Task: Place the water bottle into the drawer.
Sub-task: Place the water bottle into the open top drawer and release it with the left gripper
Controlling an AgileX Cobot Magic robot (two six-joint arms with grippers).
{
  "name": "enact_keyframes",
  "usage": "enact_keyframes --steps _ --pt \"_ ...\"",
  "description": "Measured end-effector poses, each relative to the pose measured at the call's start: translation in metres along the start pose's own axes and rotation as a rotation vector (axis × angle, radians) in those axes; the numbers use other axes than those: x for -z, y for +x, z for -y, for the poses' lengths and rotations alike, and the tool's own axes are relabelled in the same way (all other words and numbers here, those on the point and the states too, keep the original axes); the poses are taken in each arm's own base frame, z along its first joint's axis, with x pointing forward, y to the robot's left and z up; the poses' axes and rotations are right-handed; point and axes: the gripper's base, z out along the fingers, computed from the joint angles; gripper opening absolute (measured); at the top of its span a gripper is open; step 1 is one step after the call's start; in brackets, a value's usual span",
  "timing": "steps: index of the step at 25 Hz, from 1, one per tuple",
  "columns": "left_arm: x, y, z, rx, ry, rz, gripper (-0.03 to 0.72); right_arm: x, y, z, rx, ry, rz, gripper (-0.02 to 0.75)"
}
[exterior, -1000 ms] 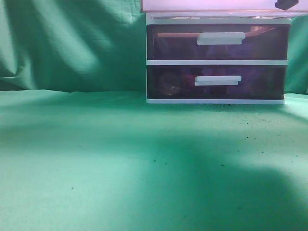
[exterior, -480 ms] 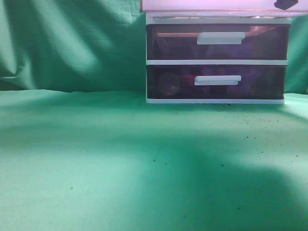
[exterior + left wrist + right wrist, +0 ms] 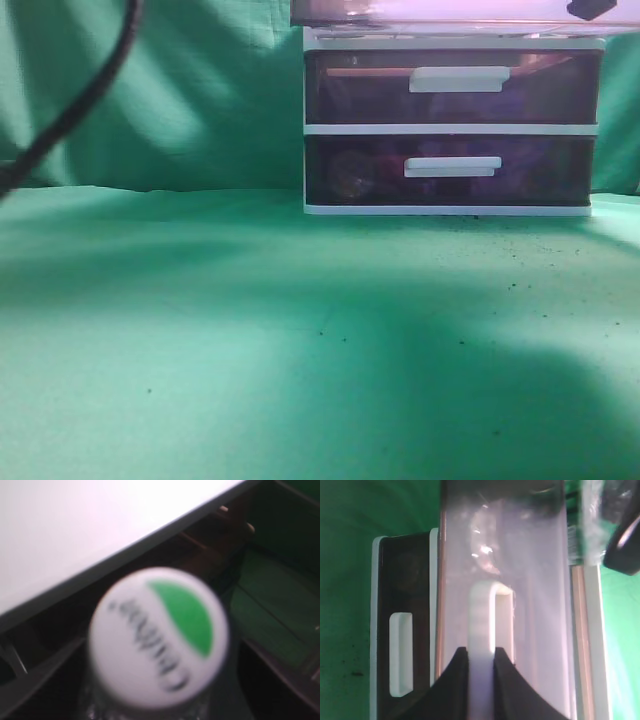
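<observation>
Ext. view: white-framed cabinet (image 3: 450, 128) w/ two dark purple drawers sits at 1 o'clock on the green-cloth table (image 3: 250, 350); pulled-out translucent reddish drawer (image 3: 440, 10) at 12.

L wrist: clear plastic water bottle (image 3: 159, 637), white-green cap up close, looks light, slick, crushable, so best held round the body; left claw unseen, can't tell its state.

R wrist: right claw (image 3: 481, 655) narrowed on the drawer's white bar handle (image 3: 485, 615), arm reaching straight in at 6.

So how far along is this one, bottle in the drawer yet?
Not yet. Done: the drawer is pulled open, right end effector shut on its handle. In hand: the water bottle fills the left wrist view, seemingly held over the cabinet. Left: lower and release it inside.
</observation>
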Motion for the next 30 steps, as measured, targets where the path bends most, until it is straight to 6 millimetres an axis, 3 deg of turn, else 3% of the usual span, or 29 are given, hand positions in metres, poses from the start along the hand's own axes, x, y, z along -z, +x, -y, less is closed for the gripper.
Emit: enact_keyframes --steps 3,11,13,19,22,24,26,27,30 --pt "0.001 -0.004 0.001 0.037 0.011 0.031 0.648 0.000 0.000 0.000 -0.009 -0.002 0.000 0.088" --pt "0.002 -0.019 0.015 0.144 0.079 0.180 0.643 0.000 0.000 0.000 -0.025 -0.003 0.001 0.088" --pt "-0.004 -0.022 0.023 0.169 0.095 0.237 0.601 0.000 0.000 0.000 -0.023 -0.003 0.002 0.088" --pt "-0.054 -0.001 0.056 0.137 0.078 0.332 0.602 0.000 0.000 0.000 -0.058 -0.005 0.004 0.088" --pt "-0.065 0.003 0.073 0.128 0.052 0.395 0.602 0.000 0.000 -0.001 -0.068 -0.008 0.004 0.088" --pt "-0.065 0.001 0.079 0.102 0.044 0.421 0.602 0.000 0.000 -0.001 -0.079 -0.008 0.005 0.088" --pt "-0.063 -0.002 0.080 0.053 0.038 0.428 0.533 0.000 0.000 -0.001 -0.086 -0.013 0.002 0.088" --pt "-0.061 -0.004 0.081 0.026 0.045 0.420 0.542 0.000 0.000 -0.002 -0.084 -0.015 0.001 0.088" --pt "-0.040 -0.017 0.085 -0.093 0.087 0.362 0.542 0.001 0.000 -0.001 -0.084 -0.015 0.001 0.088"
